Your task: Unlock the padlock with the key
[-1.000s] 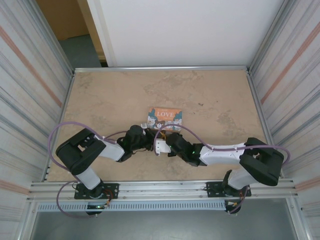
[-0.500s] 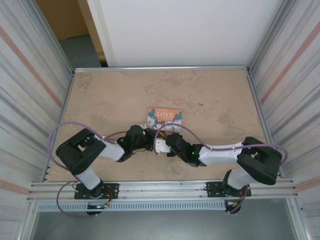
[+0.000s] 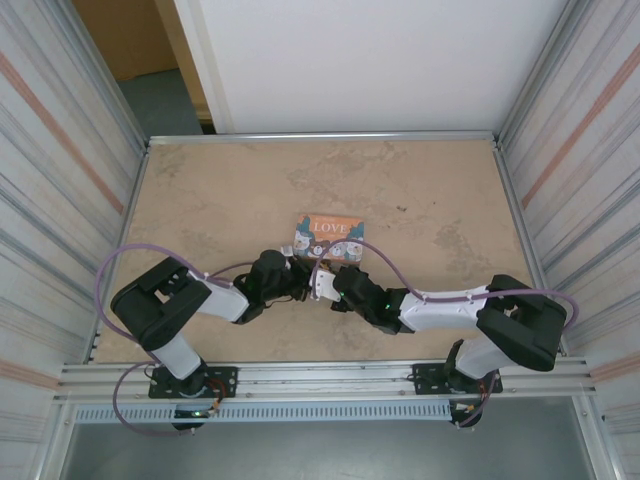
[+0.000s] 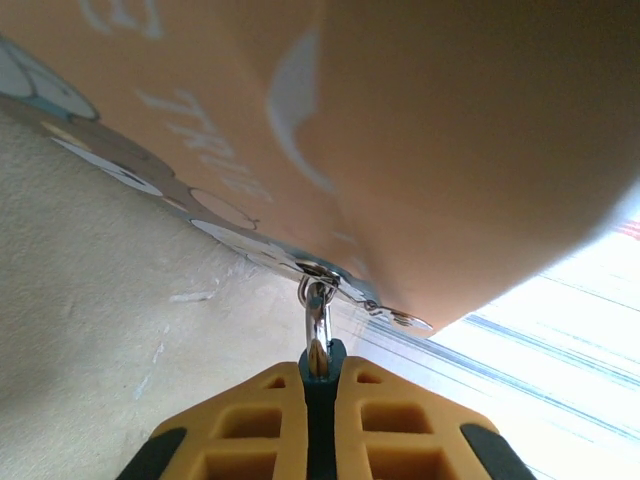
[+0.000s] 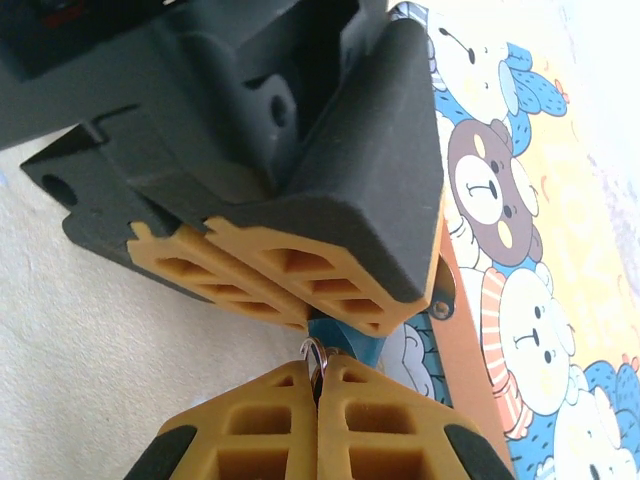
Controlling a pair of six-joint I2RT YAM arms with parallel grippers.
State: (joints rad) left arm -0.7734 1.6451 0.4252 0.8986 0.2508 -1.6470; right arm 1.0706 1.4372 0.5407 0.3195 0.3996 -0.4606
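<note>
Left claw: yellow pads pressed together on the tiny blue padlock with thin silvery shackle, at the near edge of the rectangular orange tin box printed with cartoon bears.
Right claw: pads pressed together, pinching a small silvery metal piece we take to be the key, just in front of the tin.
Padlock: hung on the tin's silvery hasp, shackle threaded through it; the body sits between the left claw's pads, a blue sliver showing.
Padlock to right claw: tip to tip; whether the key touches the blue body we cannot tell.
Done: we judge lock and key both gripped and set nose to nose.
Left: seating and turning the key, springing the shackle, which looks closed.
</note>
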